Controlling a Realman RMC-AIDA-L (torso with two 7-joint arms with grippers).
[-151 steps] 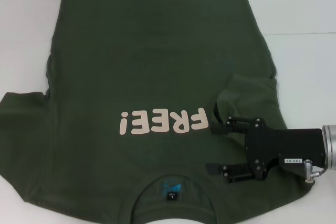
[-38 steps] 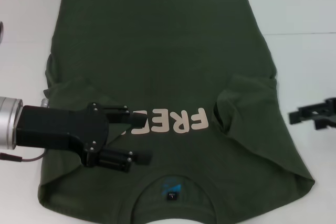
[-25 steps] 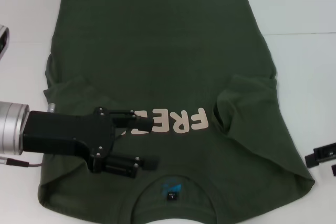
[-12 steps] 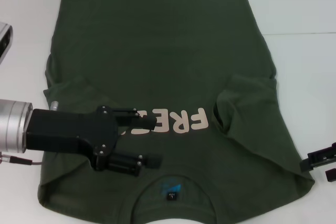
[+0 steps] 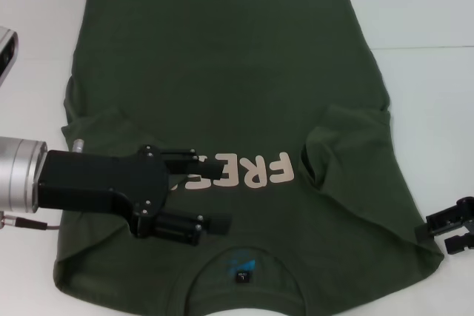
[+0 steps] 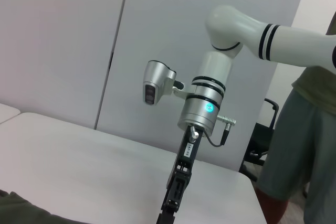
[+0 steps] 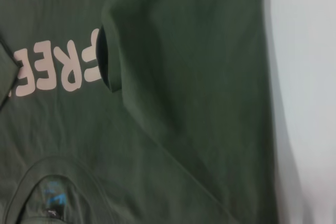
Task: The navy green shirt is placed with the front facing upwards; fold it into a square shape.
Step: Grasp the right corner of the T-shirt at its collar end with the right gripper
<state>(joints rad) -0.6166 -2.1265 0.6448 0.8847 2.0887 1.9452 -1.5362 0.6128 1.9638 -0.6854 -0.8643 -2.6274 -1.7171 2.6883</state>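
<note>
The navy green shirt [image 5: 222, 72] lies front up on the white table, with its pink "FREE!" lettering [image 5: 252, 172] and its collar label [image 5: 241, 277] at the near edge. Both sleeves are folded inward onto the body. My left gripper [image 5: 221, 196] hovers open over the folded left sleeve, with its upper finger covering the end of the lettering. My right gripper [image 5: 438, 236] stands open at the shirt's near right corner, just off the cloth. The right wrist view shows the folded right sleeve [image 7: 173, 77] and the lettering [image 7: 58, 69].
Bare white table [image 5: 437, 101] surrounds the shirt on the right and far left. In the left wrist view my right arm [image 6: 205, 114] stands across the table, and a person in grey shorts [image 6: 294, 145] is behind it.
The left sleeve, spread out six seconds ago, now lies folded in. The right gripper left the shirt and dropped to the near right corner. The left gripper crept slightly rightward.
</note>
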